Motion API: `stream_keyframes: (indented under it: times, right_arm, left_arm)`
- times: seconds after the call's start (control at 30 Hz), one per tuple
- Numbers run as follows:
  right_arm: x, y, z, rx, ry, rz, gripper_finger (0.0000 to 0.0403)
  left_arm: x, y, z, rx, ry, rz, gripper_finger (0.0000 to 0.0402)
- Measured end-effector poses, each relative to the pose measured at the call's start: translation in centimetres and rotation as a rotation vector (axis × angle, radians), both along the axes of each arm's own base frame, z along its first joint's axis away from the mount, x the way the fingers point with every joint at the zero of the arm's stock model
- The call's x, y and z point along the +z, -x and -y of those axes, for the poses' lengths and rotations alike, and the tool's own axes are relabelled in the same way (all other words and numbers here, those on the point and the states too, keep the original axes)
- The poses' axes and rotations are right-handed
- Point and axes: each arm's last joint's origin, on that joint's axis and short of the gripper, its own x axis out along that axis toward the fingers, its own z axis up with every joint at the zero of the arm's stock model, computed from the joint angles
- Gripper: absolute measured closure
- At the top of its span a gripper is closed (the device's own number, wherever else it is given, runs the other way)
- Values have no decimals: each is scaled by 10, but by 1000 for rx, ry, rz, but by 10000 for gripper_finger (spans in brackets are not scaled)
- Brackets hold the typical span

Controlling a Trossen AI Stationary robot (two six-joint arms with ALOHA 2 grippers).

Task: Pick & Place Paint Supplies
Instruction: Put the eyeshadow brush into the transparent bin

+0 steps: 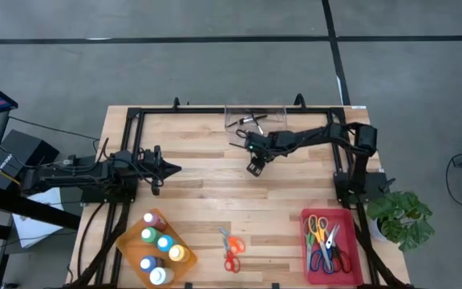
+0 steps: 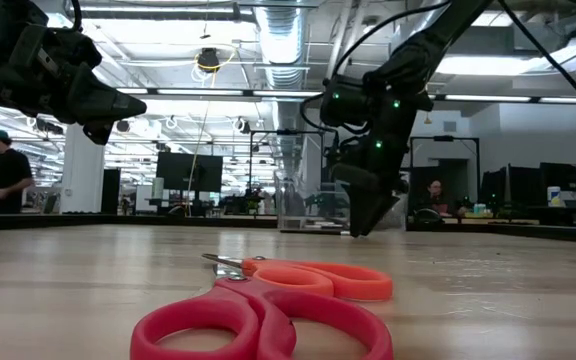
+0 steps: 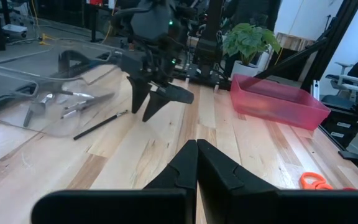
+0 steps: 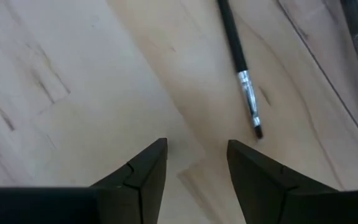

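Observation:
A thin dark brush (image 4: 241,68) with a silver ferrule lies flat on the wood, just ahead of my right gripper (image 4: 196,146). That gripper is open, points down over the table's middle (image 1: 255,168) and touches nothing. The same brush (image 3: 101,124) lies beside a clear container (image 1: 255,120) that holds more brushes. Paint bottles (image 1: 160,245) stand in an orange tray (image 1: 127,241) near the front left. Red-handled scissors (image 1: 231,250) lie flat on the table near the front edge. My left gripper (image 1: 175,168) is shut and hovers at the left.
A red bin (image 1: 347,269) at the front right holds several scissors with coloured handles. A black frame (image 1: 135,116) runs along the table's far and side edges. A potted plant (image 1: 399,217) stands off the right edge. Bare wood lies between the two grippers.

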Motion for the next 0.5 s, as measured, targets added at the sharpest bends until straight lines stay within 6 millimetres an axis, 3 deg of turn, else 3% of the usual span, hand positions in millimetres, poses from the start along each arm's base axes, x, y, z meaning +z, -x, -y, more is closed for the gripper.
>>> stream_keyframes:
  times: [0.3,0.5]
  right_arm:
    - [0,-2,-11,34,4,-7,240]
    - [4,-7,-43,138,65,-32,252]
  left_arm:
    - [0,0,0,0,0,0,401]
    - [0,0,0,0,0,0,402]
